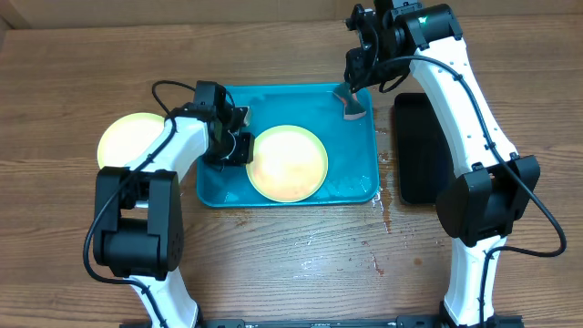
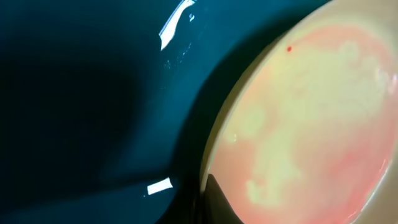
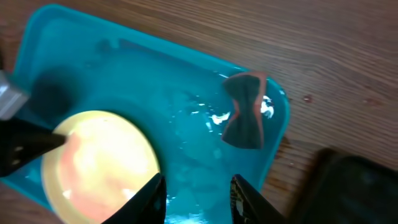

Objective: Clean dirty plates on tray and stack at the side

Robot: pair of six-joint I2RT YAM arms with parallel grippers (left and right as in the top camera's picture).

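Note:
A pale yellow plate (image 1: 288, 162) smeared pink-red lies in the turquoise tray (image 1: 360, 178). My left gripper (image 1: 240, 146) is shut on the plate's left rim. In the left wrist view one dark finger (image 2: 219, 198) lies on top of the plate (image 2: 311, 124) and the rest sits under the rim. A second, clean-looking yellow plate (image 1: 137, 138) with a green rim rests on the table left of the tray. My right gripper (image 1: 352, 82) hovers over the tray's far right corner, open (image 3: 198, 194) and holding nothing. A crumpled grey pad (image 3: 244, 118) stained red lies below it.
A narrow black tray (image 1: 421, 146) lies on the table right of the turquoise tray. Water films the tray floor (image 3: 193, 124). Drops wet the wood (image 1: 387, 196) by the tray's front right corner.

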